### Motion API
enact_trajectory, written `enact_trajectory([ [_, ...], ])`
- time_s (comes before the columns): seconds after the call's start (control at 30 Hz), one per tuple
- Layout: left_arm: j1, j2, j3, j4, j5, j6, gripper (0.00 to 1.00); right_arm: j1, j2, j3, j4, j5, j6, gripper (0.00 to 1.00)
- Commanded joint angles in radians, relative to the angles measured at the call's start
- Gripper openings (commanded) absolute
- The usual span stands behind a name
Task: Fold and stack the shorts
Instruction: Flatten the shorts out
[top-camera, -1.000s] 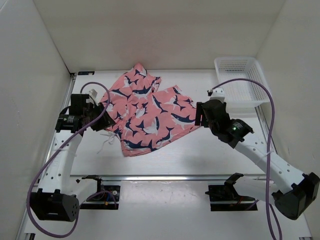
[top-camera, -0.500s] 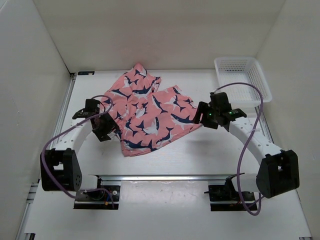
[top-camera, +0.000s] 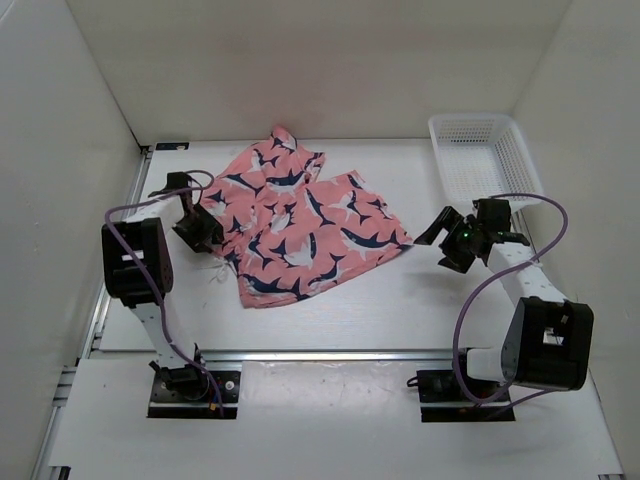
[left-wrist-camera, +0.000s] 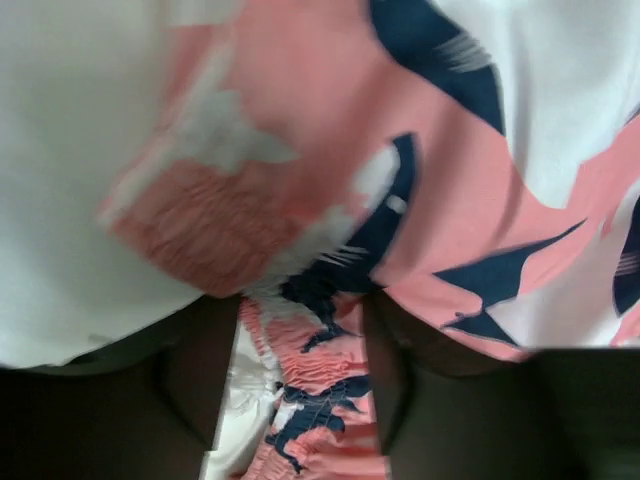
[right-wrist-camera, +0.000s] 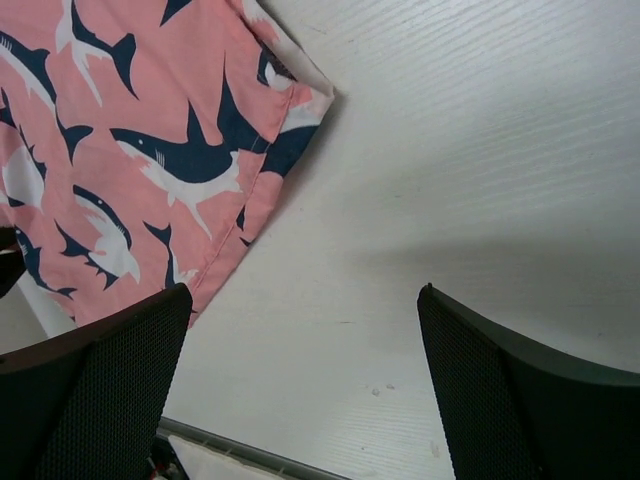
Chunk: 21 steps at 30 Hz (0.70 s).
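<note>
Shorts (top-camera: 300, 225) lying crumpled at centre-left of the worktop (top-camera: 420, 300).
The left hand (top-camera: 204, 237) is closing on their gathered waistband at the left edge. The right hand (top-camera: 439, 243), fingers spread wide, hangs right of the shorts' corner.

A white mesh basket (top-camera: 484, 158) sits in the far right corner of the white table (top-camera: 400, 300), tight against the right wall. Far to the basket's left, a small dark strip (top-camera: 172, 146) marks the other far corner. A metal rail (top-camera: 330, 355) runs across well nearer than the basket.
</note>
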Motion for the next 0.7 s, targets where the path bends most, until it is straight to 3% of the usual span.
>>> enact_trajectory([
  [0.0, 0.023, 0.051, 0.11, 0.03, -0.051, 0.018, 0.58, -0.014, 0.024, -0.006, 0.06, -0.076, 0.02, 0.97],
  [0.13, 0.043, 0.146, 0.243, -0.002, -0.041, 0.046, 0.43, -0.014, 0.021, -0.006, 0.06, -0.01, 0.043, 0.84],
  [0.27, 0.043, 0.298, 0.484, -0.114, -0.04, 0.11, 0.43, 0.015, 0.011, 0.026, 0.05, 0.042, 0.033, 0.78],
  [0.37, 0.043, 0.375, 0.703, -0.23, -0.101, 0.17, 0.58, 0.046, 0.02, 0.035, 0.029, 0.061, 0.033, 0.83],
  [0.4, 0.043, 0.365, 0.73, -0.272, -0.122, 0.181, 0.73, 0.046, 0.043, 0.054, 0.002, 0.061, 0.033, 0.86],
  [0.47, 0.043, 0.249, 0.741, -0.272, -0.172, 0.195, 0.88, 0.07, 0.073, 0.068, -0.031, 0.027, 0.017, 0.89],
  [0.5, 0.043, 0.199, 0.727, -0.283, -0.183, 0.204, 1.0, 0.081, 0.073, 0.068, -0.022, 0.015, 0.017, 0.89],
  [0.67, 0.071, -0.147, 0.555, -0.303, -0.171, 0.216, 1.0, 0.129, 0.064, 0.04, 0.021, 0.015, 0.042, 0.78],
])
